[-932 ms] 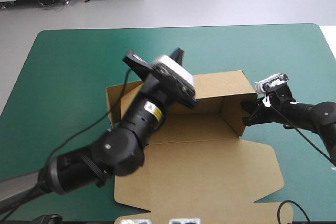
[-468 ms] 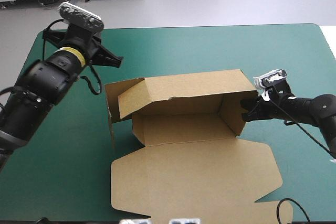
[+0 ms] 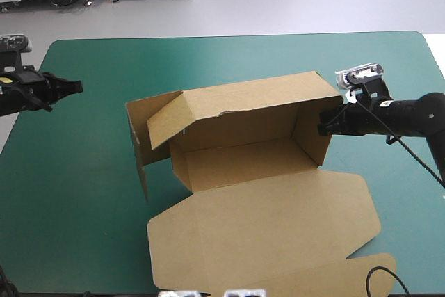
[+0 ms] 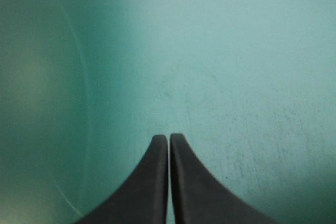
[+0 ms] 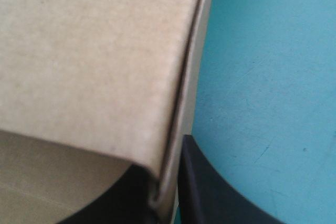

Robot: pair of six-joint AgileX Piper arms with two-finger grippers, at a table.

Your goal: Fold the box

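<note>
Both closed: right gripper (image 3: 323, 125) clamps the box (image 3: 243, 165) wall; left gripper (image 4: 168, 139) over teal-green cover (image 4: 236, 51).

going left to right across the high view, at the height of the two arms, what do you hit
left tool, shut → box, walls raised → right tool, shut on the box's right wall

My left gripper (image 4: 168, 138) is showing two smooth black curved fins; my right arm (image 3: 416, 113) is wearing rounded black casing.
</note>
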